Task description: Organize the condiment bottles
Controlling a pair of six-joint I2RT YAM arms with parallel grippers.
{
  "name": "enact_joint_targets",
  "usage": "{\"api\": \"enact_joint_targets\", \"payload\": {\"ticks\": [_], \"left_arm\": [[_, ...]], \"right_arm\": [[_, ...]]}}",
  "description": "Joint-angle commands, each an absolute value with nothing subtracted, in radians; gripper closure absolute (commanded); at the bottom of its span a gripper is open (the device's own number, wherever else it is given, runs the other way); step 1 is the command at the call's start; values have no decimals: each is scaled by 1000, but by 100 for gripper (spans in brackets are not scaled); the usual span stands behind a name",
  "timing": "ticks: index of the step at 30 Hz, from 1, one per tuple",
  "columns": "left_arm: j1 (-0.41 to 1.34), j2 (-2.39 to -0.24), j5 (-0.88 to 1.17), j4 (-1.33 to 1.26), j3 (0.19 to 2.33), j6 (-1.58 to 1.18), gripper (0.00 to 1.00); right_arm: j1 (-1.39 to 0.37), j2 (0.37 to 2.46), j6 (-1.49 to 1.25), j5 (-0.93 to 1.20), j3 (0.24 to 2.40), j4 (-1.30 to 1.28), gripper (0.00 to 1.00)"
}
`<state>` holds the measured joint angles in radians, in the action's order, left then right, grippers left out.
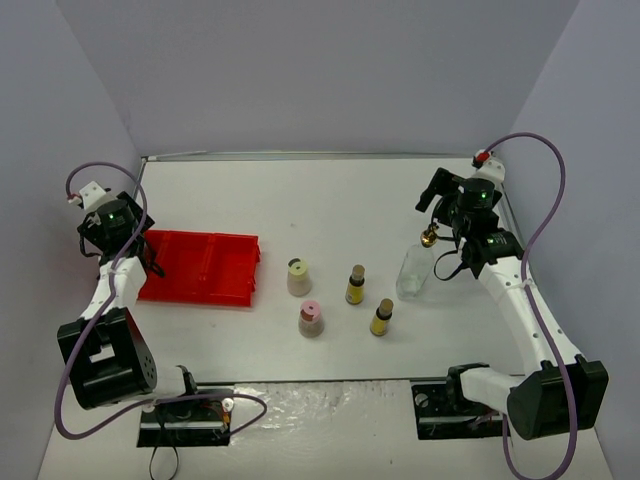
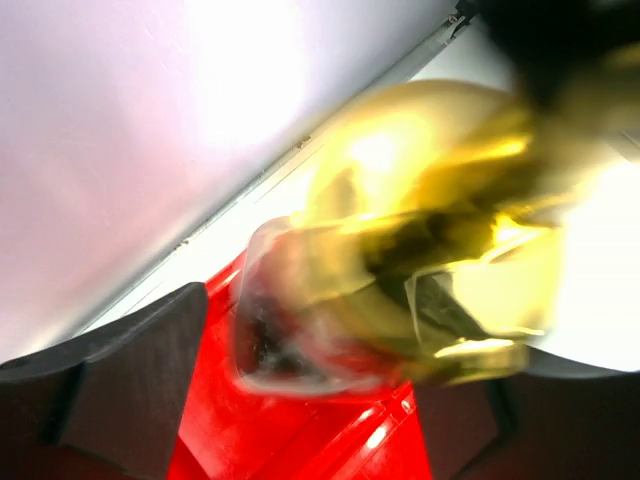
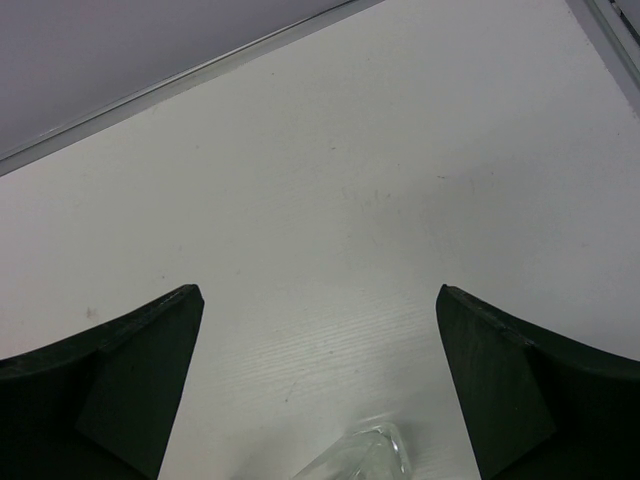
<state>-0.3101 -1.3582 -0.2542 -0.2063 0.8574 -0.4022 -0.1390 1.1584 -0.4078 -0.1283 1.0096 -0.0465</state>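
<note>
Left fingers (image 2: 130, 370) release a glass bottle (image 2: 400, 285) above the red tray (image 1: 225, 265); right fingers (image 3: 130, 380) gape, wrist angled downward.

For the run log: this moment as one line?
left gripper: over red tray, glass bottle between fingers, grip opening | right gripper: open by second glass bottle | four small bottles: on table

Legible text, labels, brand marks, numbers, signs: none in any view. Condiment bottles (image 1: 355, 285): too small or blurred to show print.
</note>
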Motion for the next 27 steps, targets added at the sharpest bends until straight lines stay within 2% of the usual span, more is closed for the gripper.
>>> {"api": "enact_joint_targets", "payload": {"ticks": [1,4,13,27], "left_arm": [[-296,-1307,-247,-197,907,-425,23],[-289,-1277,-244,-170,909,-423,18],[-257,-1178,-276,-22,962,-400,13],[-24,-1020,-476,627,1180,-515,12]], "right_arm": [[-144,1129,-391,-126,1024,23,0],[-144,1132,-390,-126,1025,23,0],[-144,1123,-391,-120,1025,21,0],[-144,1126,-399,-149,1046,5,0]]}}
